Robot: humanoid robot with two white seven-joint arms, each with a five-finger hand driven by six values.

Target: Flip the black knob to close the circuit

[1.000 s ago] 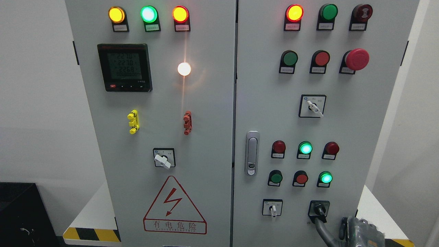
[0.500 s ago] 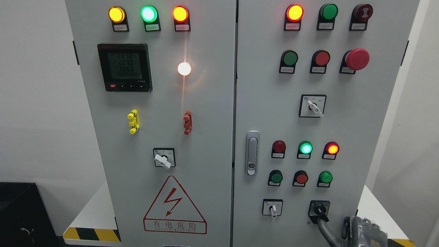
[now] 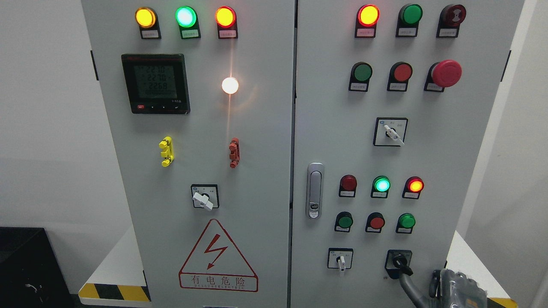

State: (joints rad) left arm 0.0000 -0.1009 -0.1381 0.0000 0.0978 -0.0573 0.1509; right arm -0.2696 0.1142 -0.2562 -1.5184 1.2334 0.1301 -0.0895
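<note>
Turning the black knob is the step in hand, and it looks close to finished. The knob sits in its dark square plate at the lower right of the right door, just right of a small white selector, and its pointer slants down to the right. The right hand shows at the bottom edge on the right, with one dark finger reaching up so that its tip touches the knob's lower end. The other fingers are cut off by the frame, so I cannot tell how far the hand is open, nor whether it grips the knob or only pushes it. The left hand is out of view.

To do this well, I judge the finger should press across the pointer's end, not into the door, so the knob turns and does not slip. Above, a red lamp and a green lamp glow, which probably means the circuit has answered. The turn should end at the knob's stop, and the finger should then draw straight back, well clear of the white selector.
</note>
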